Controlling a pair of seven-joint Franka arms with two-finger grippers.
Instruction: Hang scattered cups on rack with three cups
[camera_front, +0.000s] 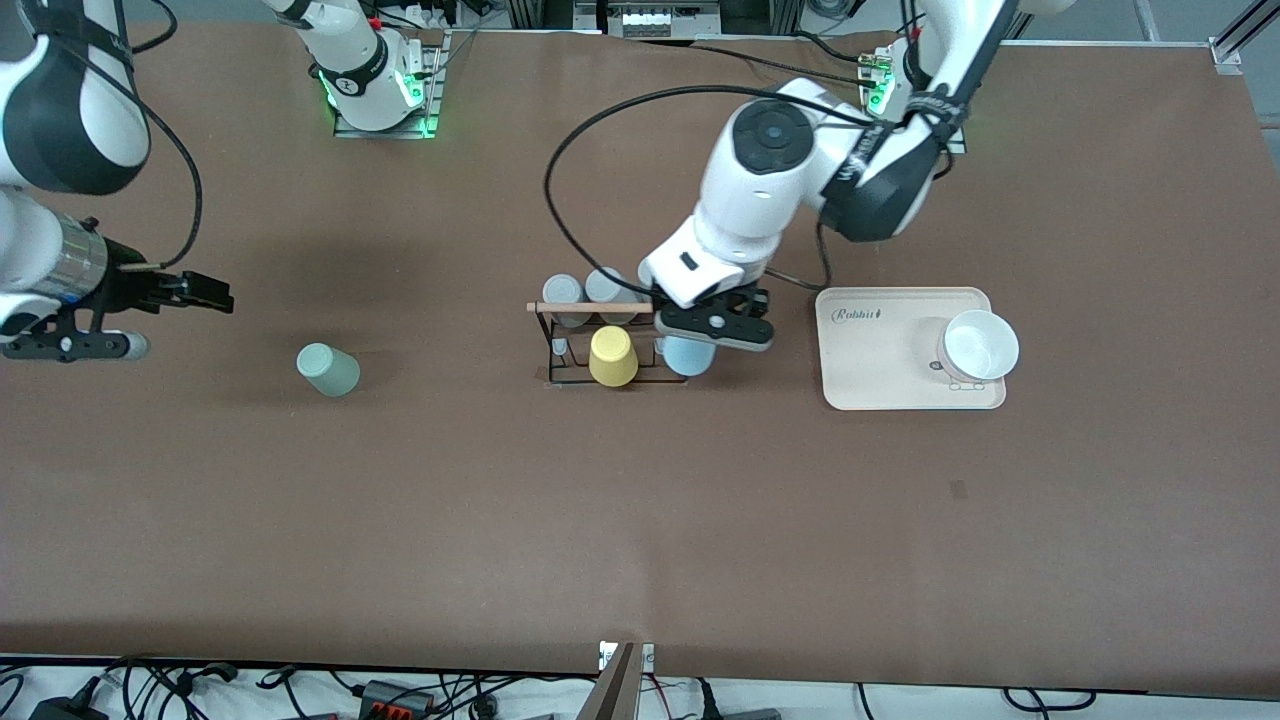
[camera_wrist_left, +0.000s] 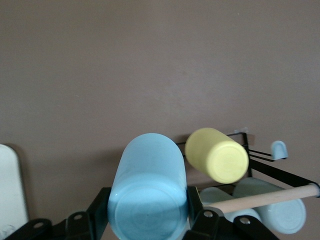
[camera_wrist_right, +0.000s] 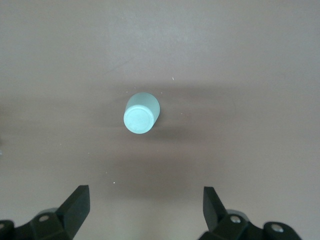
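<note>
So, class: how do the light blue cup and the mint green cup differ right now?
The light blue cup is clamped in the left gripper at the rack; the mint green cup stands free on the table.
The blue one is beside the yellow cup; the green one stands alone, the open right gripper above it.
Both are small, handleless, bottom-up.

left arm is reaching down from its base, wrist bent over, left gripper (camera_front: 712, 330) is clamping with both fingers (camera_wrist_left: 196, 205) pressed flat on either side of the light blue cup (camera_wrist_left: 148, 195); right arm is waiting raised, right gripper (camera_wrist_right: 145, 210) is standing wide apart, nothing between its fingers (camera_wrist_right: 75, 205)
</note>
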